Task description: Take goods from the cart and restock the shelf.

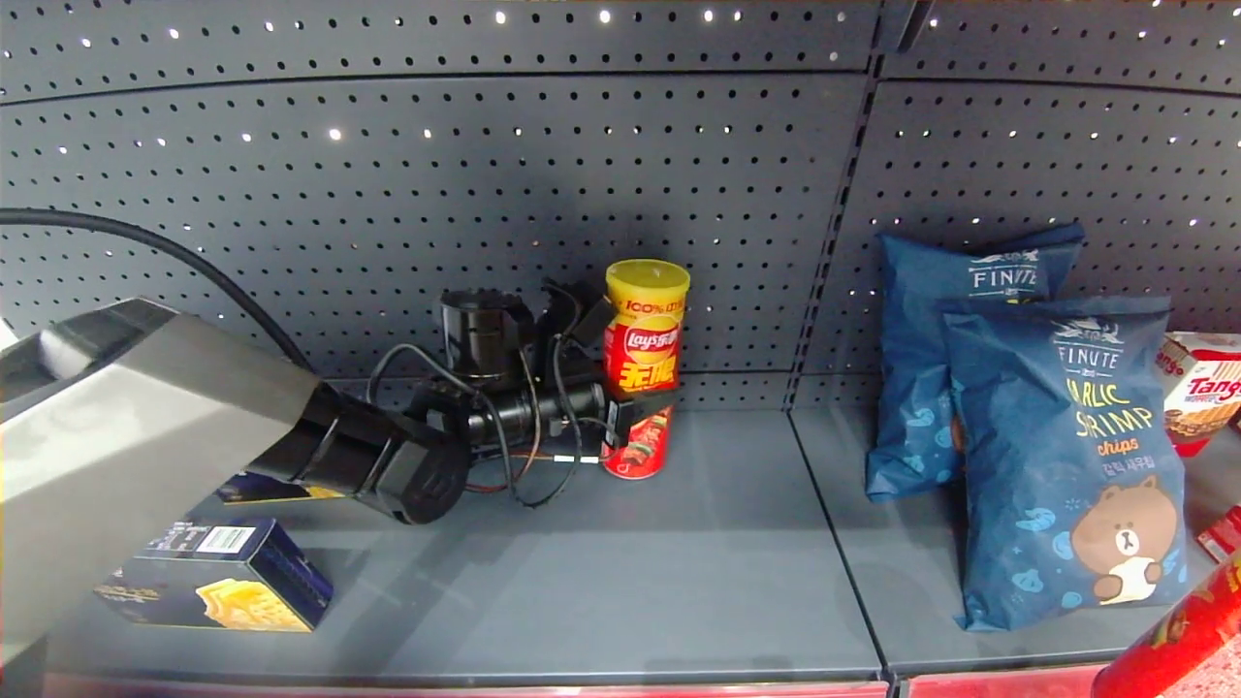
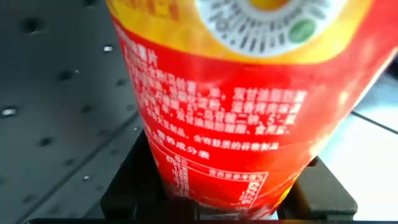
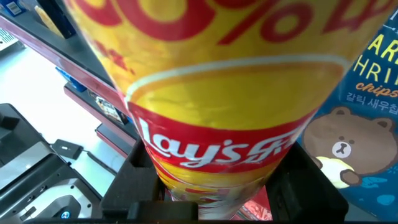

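Clamping a yellow-lidded red cardboard crisp tube (image 1: 645,359) across its middle, the left gripper (image 1: 640,399) sits at the back of the dark grey metal shelf (image 1: 698,562). We read its black fingers (image 2: 127,186) as closed on both sides of the tube. The tube stands upright with its long axis vertical. Its base appears to rest on the deck, close to the perforated grey rear panel (image 1: 582,174); whether it touches the panel we cannot tell. The arm comes in from the robot's left, so the tube lies straight ahead, between the fingers, which cross its axis at roughly a right angle. We judge that the release turns on this: the jaws must part sideways and draw back along the arm's own line, or the tall, narrow tube may tip.

At the near right corner we see a second red-and-yellow crisp tube (image 1: 1178,635), tilted, just in front of the shelf's edge and near two blue foil bags of shrimp chips (image 1: 1066,465). The right gripper (image 3: 221,199) holds it, fingers (image 3: 134,180) closed against its sides. The bare deck between the standing tube and the bags is nearer this arm, and we judge it the likely next slot. A dark blue cardboard box (image 1: 218,582) lies at the front left, well apart from both tubes.
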Tool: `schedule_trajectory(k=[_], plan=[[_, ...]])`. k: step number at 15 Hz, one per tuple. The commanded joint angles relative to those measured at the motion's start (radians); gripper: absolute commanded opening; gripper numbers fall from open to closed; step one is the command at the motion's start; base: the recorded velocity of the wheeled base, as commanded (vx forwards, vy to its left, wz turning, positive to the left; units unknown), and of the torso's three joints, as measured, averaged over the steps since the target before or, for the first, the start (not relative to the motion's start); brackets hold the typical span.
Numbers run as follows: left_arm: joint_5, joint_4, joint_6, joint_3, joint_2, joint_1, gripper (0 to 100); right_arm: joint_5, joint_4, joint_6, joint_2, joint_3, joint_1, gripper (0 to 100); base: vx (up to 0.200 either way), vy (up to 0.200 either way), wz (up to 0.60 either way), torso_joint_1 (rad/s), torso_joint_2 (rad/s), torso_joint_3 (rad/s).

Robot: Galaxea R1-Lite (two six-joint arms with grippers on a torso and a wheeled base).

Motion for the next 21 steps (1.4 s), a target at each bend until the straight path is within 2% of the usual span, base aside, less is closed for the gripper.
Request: schedule_trajectory(k=[1, 2, 4, 6, 8, 9, 10, 13, 16, 18, 21], plan=[[-0.002, -0.004, -0.001, 0.085, -0.116, -0.025, 0, 0.003, 0.000, 0.000, 0.005, -0.005, 0.004, 0, 0.000, 0.000, 0.00, 0.000, 0.00, 0.000], [-0.008, -0.009, -0.001, 0.123, -0.151, -0.026, 0, 0.003, -0.002, 0.000, 0.008, -0.007, 0.004, 0, 0.000, 0.000, 0.00, 0.000, 0.00, 0.000], [-0.008, -0.096, -0.010, 0.206, -0.194, -0.026, 0, 0.003, -0.002, 0.000, 0.011, -0.007, 0.004, 0, 0.000, 0.000, 0.00, 0.000, 0.00, 0.000], [-0.008, -0.284, -0.076, 0.336, -0.211, -0.041, 0, 0.001, -0.002, 0.000, 0.013, -0.008, 0.004, 0, 0.000, 0.000, 0.00, 0.000, 0.00, 0.000], [-0.007, -0.425, -0.120, 0.453, -0.214, -0.055, 0, -0.002, 0.000, 0.000, 0.013, -0.008, 0.002, 0, 0.000, 0.000, 0.00, 0.000, 0.00, 0.000], [-0.008, -0.506, -0.125, 0.534, -0.212, -0.069, 0, -0.002, 0.000, 0.000, 0.013, -0.008, -0.002, 0, 0.000, 0.000, 0.00, 0.000, 0.00, 0.000], [-0.008, -0.544, -0.124, 0.580, -0.212, -0.074, 0, -0.002, 0.000, 0.000, 0.015, -0.010, -0.002, 0, 0.000, 0.000, 0.00, 0.000, 0.00, 0.000], [-0.013, -0.619, -0.124, 0.652, -0.211, -0.095, 0, -0.003, 0.000, 0.000, 0.021, -0.007, -0.002, 0, 0.000, 0.000, 0.00, 0.000, 0.00, 0.000], [-0.079, -0.659, -0.125, 0.691, -0.211, -0.106, 0, -0.005, -0.002, 0.000, 0.030, -0.013, -0.004, 0, 0.000, 0.000, 0.00, 0.000, 0.00, 0.000], [-0.165, -0.676, -0.124, 0.714, -0.209, -0.098, 0, -0.005, -0.002, -0.002, 0.041, -0.019, -0.004, 0, 0.000, 0.000, 0.00, 0.000, 0.00, 0.000], [-0.216, -0.699, -0.122, 0.723, -0.203, -0.092, 0, -0.007, -0.002, 0.000, 0.044, -0.019, -0.004, 0, 0.000, 0.000, 0.00, 0.000, 0.00, 0.000]])
